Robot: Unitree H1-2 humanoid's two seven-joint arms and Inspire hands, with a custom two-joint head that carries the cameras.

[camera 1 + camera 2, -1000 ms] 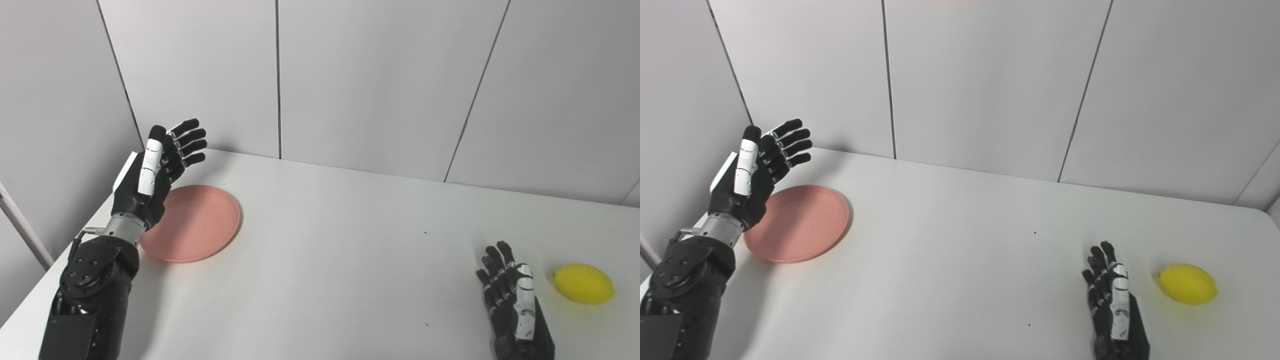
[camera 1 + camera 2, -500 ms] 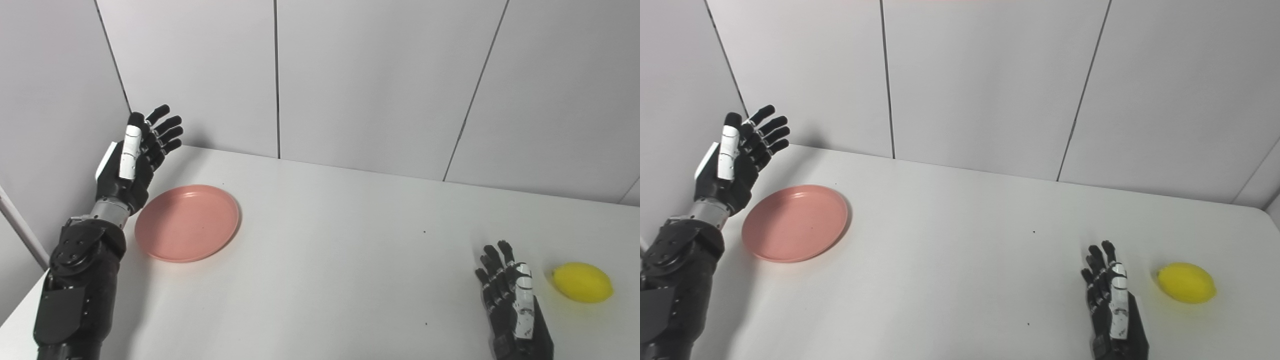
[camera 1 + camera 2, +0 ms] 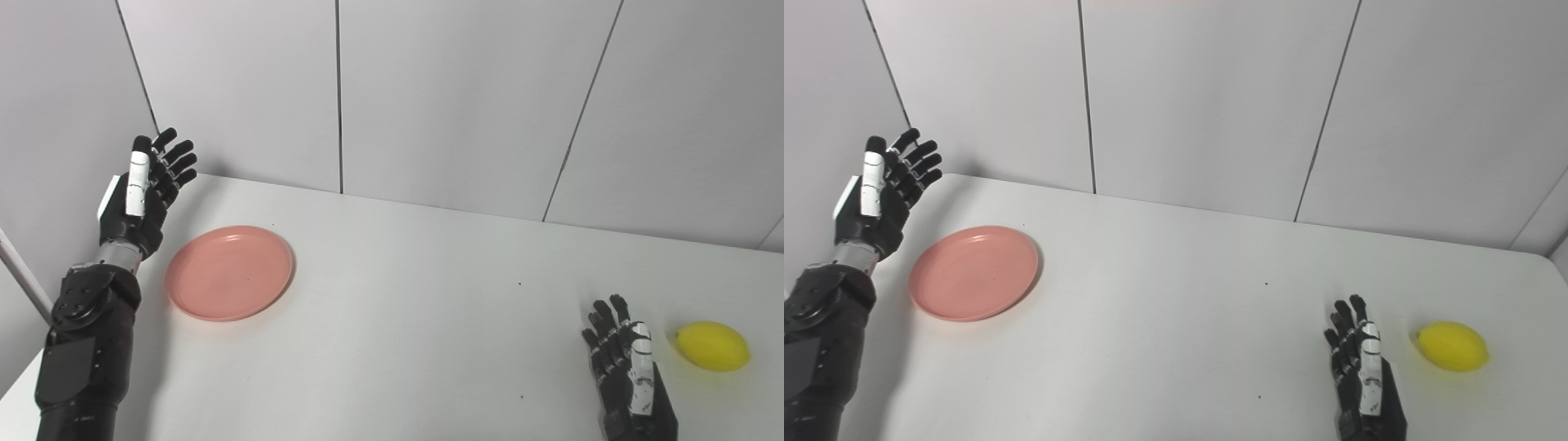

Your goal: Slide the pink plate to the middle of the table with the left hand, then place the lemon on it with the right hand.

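Observation:
A round pink plate (image 3: pixel 229 272) lies flat on the white table (image 3: pixel 416 318) toward its left side. My left hand (image 3: pixel 142 191) is raised above the table's left edge, left of the plate and apart from it, open with fingers spread and holding nothing. A yellow lemon (image 3: pixel 713 346) rests on the table at the far right. My right hand (image 3: pixel 628 370) lies low near the front right, just left of the lemon without touching it, open and holding nothing.
Grey wall panels (image 3: pixel 429 92) close off the table at the back and on the left, close behind my left hand. The table's left edge (image 3: pixel 37 361) runs beside my left forearm. A few small dark specks (image 3: pixel 520 283) dot the tabletop.
My left hand has drawn back to the left, off from above the plate's left rim, and now stands beside it near the wall. Plate, lemon and right hand have not moved.

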